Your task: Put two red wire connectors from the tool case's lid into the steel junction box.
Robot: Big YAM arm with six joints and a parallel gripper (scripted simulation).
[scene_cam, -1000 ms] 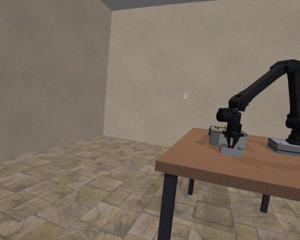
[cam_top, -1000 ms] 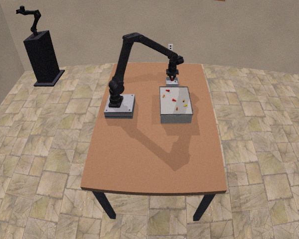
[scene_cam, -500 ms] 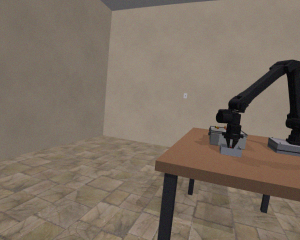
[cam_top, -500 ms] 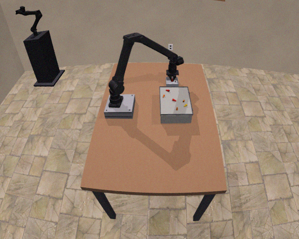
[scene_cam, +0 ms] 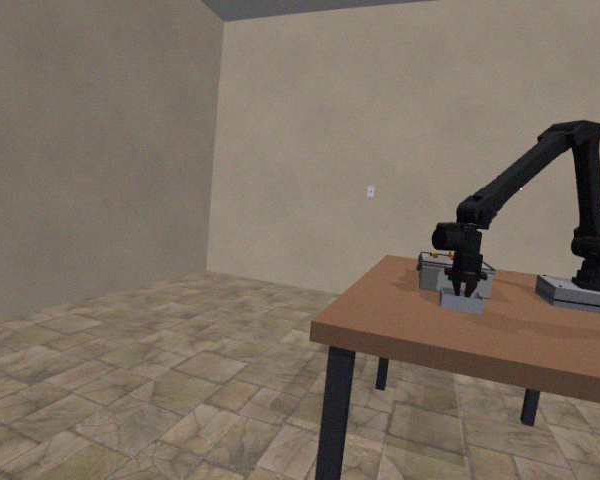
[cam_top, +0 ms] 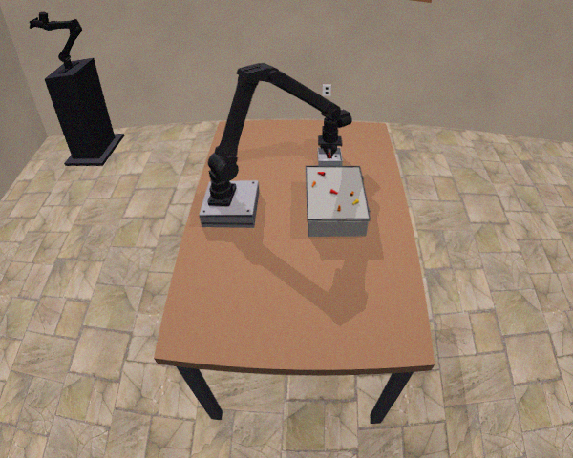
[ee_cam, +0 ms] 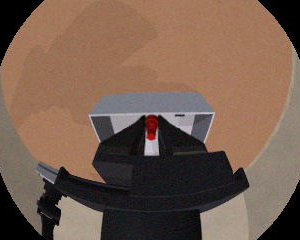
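- The placing step is judged to be in hand: a red wire connector (cam_top: pixel 328 154) (ee_cam: pixel 151 127) is gripped between the clenched jaws, at the mouth of the steel junction box (cam_top: pixel 328 162) (scene_cam: pixel 460 303) (ee_cam: pixel 152 104).
- No connector is seen lying in the visible part of the box; the rest is hidden by the jaws, so whether this is the first cannot be told.
- The tool case (cam_top: pixel 337 227) (scene_cam: pixel 430 279) is set on the counter (cam_top: pixel 296 296) (scene_cam: pixel 393 310) (ee_cam: pixel 200 40) just beside the box; two more red connectors (cam_top: pixel 321 173) (cam_top: pixel 333 191) are left on its lid (cam_top: pixel 321 208).
- Next, the connector should be lowered within the box's walls if needed, then released. If it were freed too near the rim, it could be dropped outside.
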